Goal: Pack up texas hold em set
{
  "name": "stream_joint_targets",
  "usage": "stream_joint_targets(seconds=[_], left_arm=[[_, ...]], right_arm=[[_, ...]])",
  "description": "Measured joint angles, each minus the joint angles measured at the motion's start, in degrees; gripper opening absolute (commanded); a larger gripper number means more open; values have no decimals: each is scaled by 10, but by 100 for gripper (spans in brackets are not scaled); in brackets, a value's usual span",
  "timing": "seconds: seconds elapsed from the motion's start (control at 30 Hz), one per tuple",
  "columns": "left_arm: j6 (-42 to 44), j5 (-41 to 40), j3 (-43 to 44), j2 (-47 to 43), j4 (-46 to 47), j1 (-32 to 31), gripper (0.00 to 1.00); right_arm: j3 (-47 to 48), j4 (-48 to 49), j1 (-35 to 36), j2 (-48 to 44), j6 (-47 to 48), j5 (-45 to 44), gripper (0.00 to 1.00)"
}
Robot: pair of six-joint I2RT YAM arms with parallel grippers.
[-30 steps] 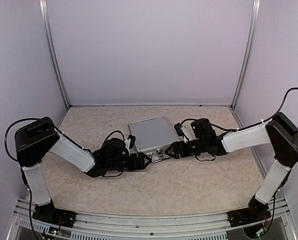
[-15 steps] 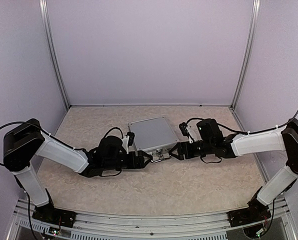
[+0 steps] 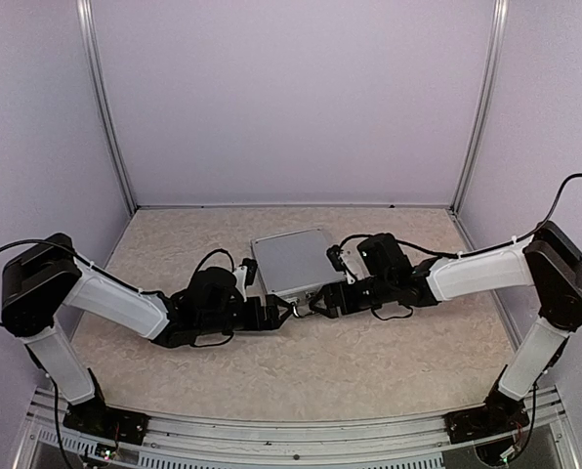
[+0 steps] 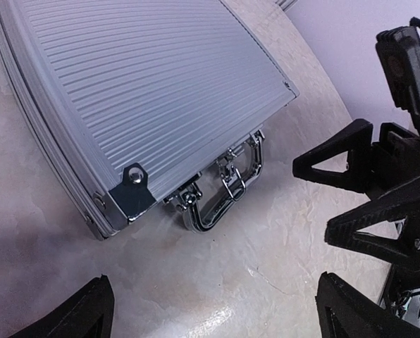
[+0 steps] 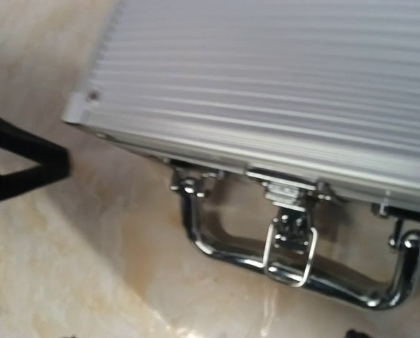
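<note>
The texas hold em set shows only as its ribbed silver case (image 3: 291, 260), lying flat on the table with the lid down; its contents are hidden. The chrome handle (image 4: 225, 196) lies on the table at the case's near edge. A wire latch (image 5: 290, 244) hangs loose over the handle. My left gripper (image 3: 287, 313) is open wide just in front of the handle, its fingertips (image 4: 79, 313) spread over bare table. My right gripper (image 3: 317, 304) faces it from the right, also open and empty, close to the handle and latch.
Beige marbled tabletop (image 3: 350, 362) surrounds the case. Lilac walls with metal corner posts (image 3: 472, 117) close in the back and sides. The two grippers nearly meet at the case's front edge, their fingers (image 4: 337, 155) a short way apart.
The right gripper has slid left along the case's front edge, closer to the handle. Both grippers have opened wider. The case has not moved.
</note>
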State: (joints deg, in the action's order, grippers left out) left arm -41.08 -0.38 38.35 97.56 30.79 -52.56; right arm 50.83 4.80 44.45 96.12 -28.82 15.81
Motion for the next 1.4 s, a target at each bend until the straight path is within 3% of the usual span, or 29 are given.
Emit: stream_joint_targets(seconds=[0.6,1.4], left_arm=[[2,-17,-26,-27,-2,0,99],[9,-20,-24,-26,-7,0,99]], right_arm=[[90,-12,1,125,-4,0,82],[99,-6,-2,133,-21,49,82]])
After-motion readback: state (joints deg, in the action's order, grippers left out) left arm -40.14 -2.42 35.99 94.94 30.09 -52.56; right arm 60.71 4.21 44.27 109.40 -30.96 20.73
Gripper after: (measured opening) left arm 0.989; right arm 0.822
